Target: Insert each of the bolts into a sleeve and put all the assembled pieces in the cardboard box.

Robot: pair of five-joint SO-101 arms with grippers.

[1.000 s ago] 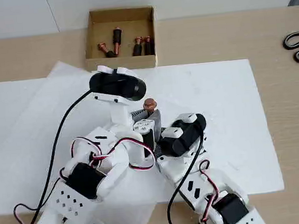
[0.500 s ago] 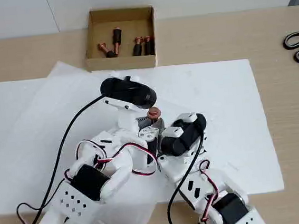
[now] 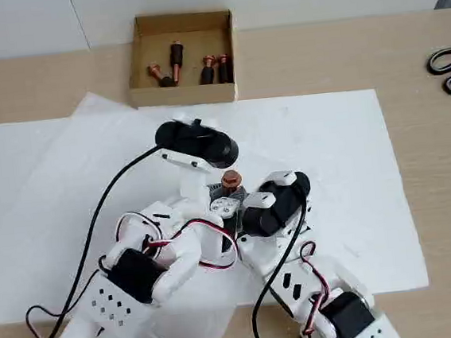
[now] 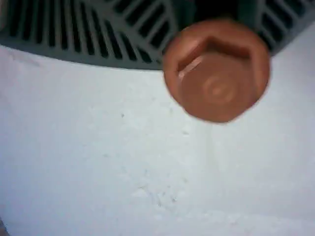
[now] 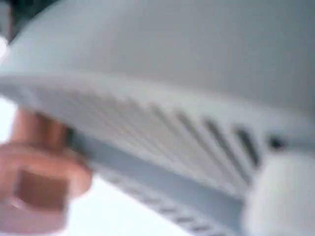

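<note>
No lettering, number, label or sign can be read anywhere. The cardboard box point(image 3: 137, 65) shows plain walls, the white sheet point(image 3: 351, 149) on the counter is unprinted, and the copper bolt head point(image 4: 216, 71), seen close up, carries just a faint round mark, too blurred to make out.
</note>
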